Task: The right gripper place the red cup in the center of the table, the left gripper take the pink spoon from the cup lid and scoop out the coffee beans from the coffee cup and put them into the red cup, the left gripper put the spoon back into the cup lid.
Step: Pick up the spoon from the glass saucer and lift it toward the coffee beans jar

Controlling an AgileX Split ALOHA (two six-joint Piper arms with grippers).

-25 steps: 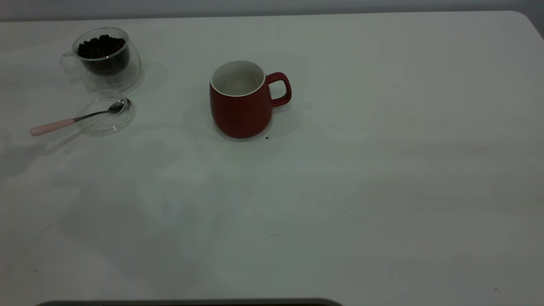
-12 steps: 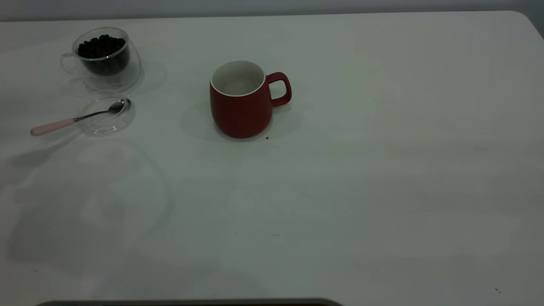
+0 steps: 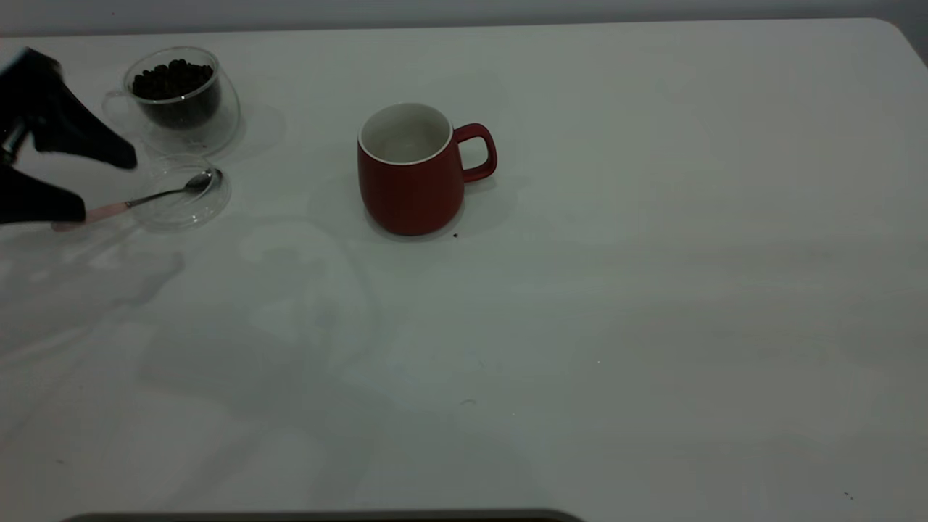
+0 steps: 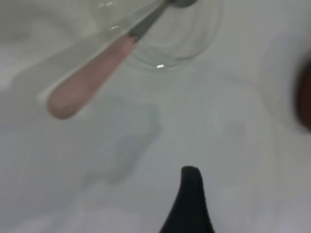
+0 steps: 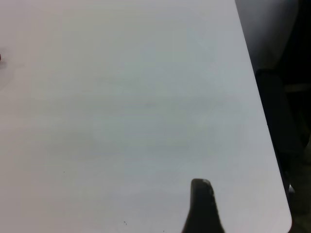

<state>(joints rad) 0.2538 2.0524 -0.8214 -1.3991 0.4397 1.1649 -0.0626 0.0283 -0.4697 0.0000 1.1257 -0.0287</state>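
Red cup (image 3: 411,174) stands mid-table, already placed. Left gripper (image 3: 94,185) at frame's left edge, fingers spread wide above the pink spoon (image 3: 109,210) handle, which overhangs the cup lid (image 3: 210,206) for easy grasping. Right gripper: fingers' state cannot be told.

Pink spoon (image 3: 138,199) handle end behind left pincer (image 3: 109,185)

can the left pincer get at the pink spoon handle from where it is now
Probably yes. The left pincer is open right at the pink spoon, whose handle sticks out past the cup lid with nothing blocking it.
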